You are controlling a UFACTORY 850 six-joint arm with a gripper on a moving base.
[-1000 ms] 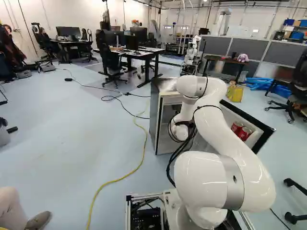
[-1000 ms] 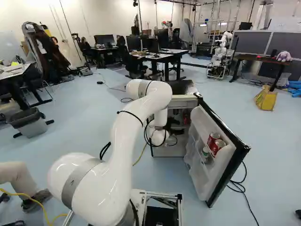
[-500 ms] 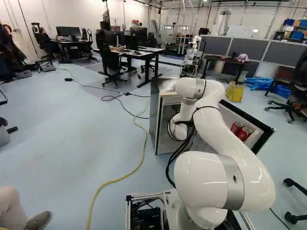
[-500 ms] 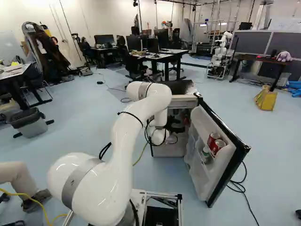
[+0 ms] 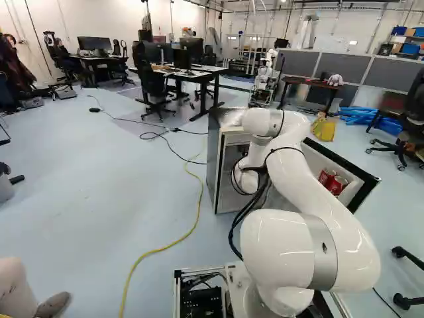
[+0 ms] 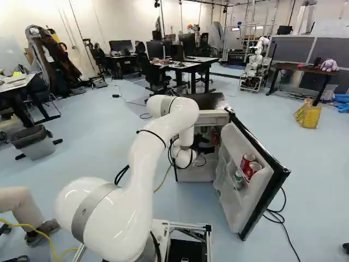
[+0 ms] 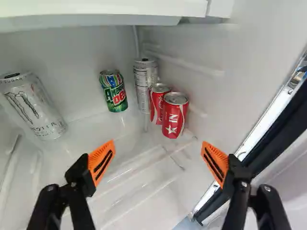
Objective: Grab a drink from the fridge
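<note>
My gripper (image 6: pixel 204 146) is inside the opened fridge (image 6: pixel 212 117), partly hidden by my arm. In the wrist view the gripper (image 7: pixel 158 160) stands open, nothing between its orange-padded fingers. Ahead of it, two red cans (image 7: pixel 175 115) (image 7: pixel 156 101) stand close together by the side wall, with a tall silver-white can (image 7: pixel 145 82) behind. A green can (image 7: pixel 114 91) stands alone near the back wall. Off toward the other side is a big silver can (image 7: pixel 33 106).
The swung-out fridge door (image 6: pixel 229 143) has two more red cans (image 6: pixel 247 161) (image 6: pixel 252 171) and a small green-and-white container (image 6: pixel 238 178) on its shelf. A shelf edge (image 7: pixel 91 20) spans above the cans. A yellow cable (image 5: pixel 173 244) crosses the floor. Another robot (image 6: pixel 255 65) stands farther back.
My arm has shifted slightly, its raised bend sitting a bit lower, and the gripper has moved a little within the fridge. The base, fridge and door have kept their places.
</note>
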